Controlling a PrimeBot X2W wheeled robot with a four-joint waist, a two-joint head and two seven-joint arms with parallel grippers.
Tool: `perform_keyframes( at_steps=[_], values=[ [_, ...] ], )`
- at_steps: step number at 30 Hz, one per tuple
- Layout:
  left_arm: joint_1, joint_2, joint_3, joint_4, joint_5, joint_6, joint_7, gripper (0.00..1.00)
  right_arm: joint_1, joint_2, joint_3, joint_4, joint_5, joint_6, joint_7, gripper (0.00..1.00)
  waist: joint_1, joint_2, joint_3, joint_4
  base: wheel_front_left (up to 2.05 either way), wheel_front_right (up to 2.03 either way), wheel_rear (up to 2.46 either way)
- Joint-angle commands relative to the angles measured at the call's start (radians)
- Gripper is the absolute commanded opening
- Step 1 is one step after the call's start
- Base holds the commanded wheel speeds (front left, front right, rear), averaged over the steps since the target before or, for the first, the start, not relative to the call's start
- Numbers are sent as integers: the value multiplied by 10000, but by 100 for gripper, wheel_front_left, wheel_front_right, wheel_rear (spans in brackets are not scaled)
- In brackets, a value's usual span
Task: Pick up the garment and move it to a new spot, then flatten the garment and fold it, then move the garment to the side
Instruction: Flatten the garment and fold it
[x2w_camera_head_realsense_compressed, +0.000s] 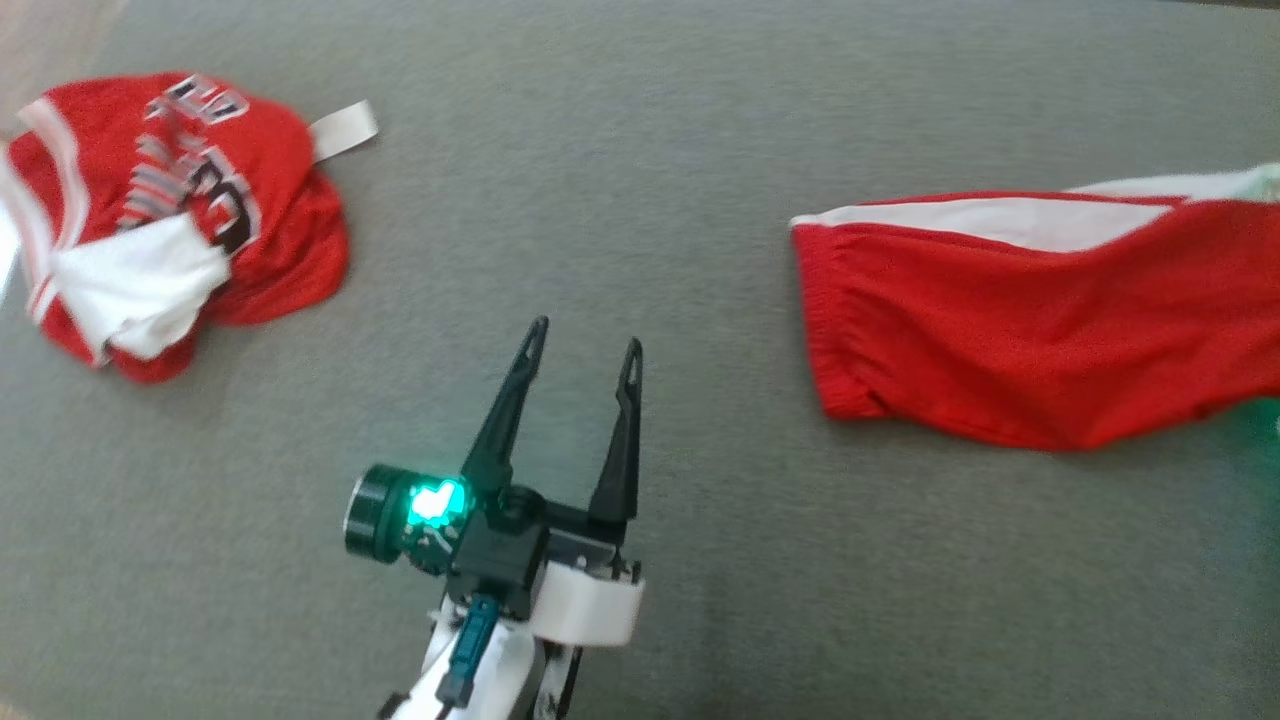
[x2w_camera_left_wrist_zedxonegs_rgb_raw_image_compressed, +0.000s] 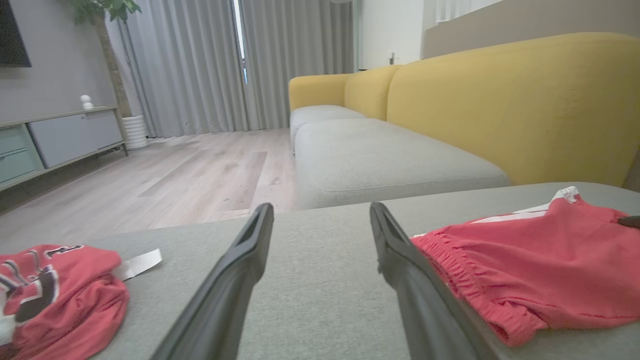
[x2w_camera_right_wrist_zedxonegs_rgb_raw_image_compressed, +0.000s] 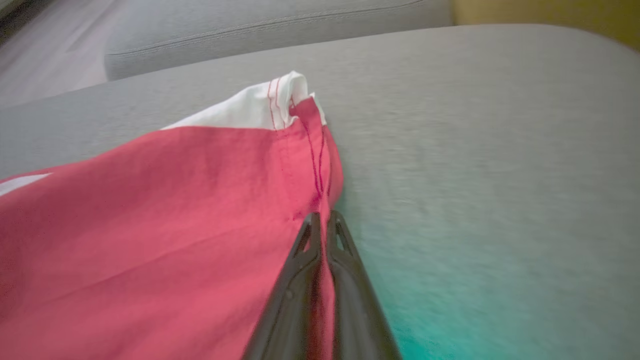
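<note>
The right gripper (x2w_camera_right_wrist_zedxonegs_rgb_raw_image_compressed: 323, 216) was pinched shut on an edge of the red shorts (x2w_camera_right_wrist_zedxonegs_rgb_raw_image_compressed: 150, 225), which lay on the grey cushion (x2w_camera_head_realsense_compressed: 600, 150). The left gripper (x2w_camera_head_realsense_compressed: 586, 335) hung wide open and empty. So thin a pinch could slip loose during lifting.

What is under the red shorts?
The red shorts lie on the grey cushion, which shows along their edges. Whether anything is hidden beneath the cloth cannot be seen. The right gripper pinches their edge.

Left end effector (x2w_camera_head_realsense_compressed: 584, 345): fingers spread wide, pointing forward above a pale wrist. Right end effector (x2w_camera_right_wrist_zedxonegs_rgb_raw_image_compressed: 324, 217): fingers pressed together, pinching an edge of the garment (x2w_camera_right_wrist_zedxonegs_rgb_raw_image_compressed: 150, 225).
</note>
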Motion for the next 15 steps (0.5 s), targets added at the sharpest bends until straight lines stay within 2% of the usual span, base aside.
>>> perform_keyframes(
  at_steps=[1,7,15],
  values=[
    [127,54,390,-245,108,-84,-78,100,285,-600,113,-32,-138,65,-188,0,0,-1,-301,-498,0,0,0],
    [198,50,564,-158,171,-291,-78,100,408,-1075,91,-67,-232,65,-674,0,0,-1,-415,-1134,0,0,0],
    [322,32,686,49,179,-460,-78,100,-288,-877,417,-960,-811,65,-1231,0,0,-1,-756,-1551,0,0,0]
  ],
)
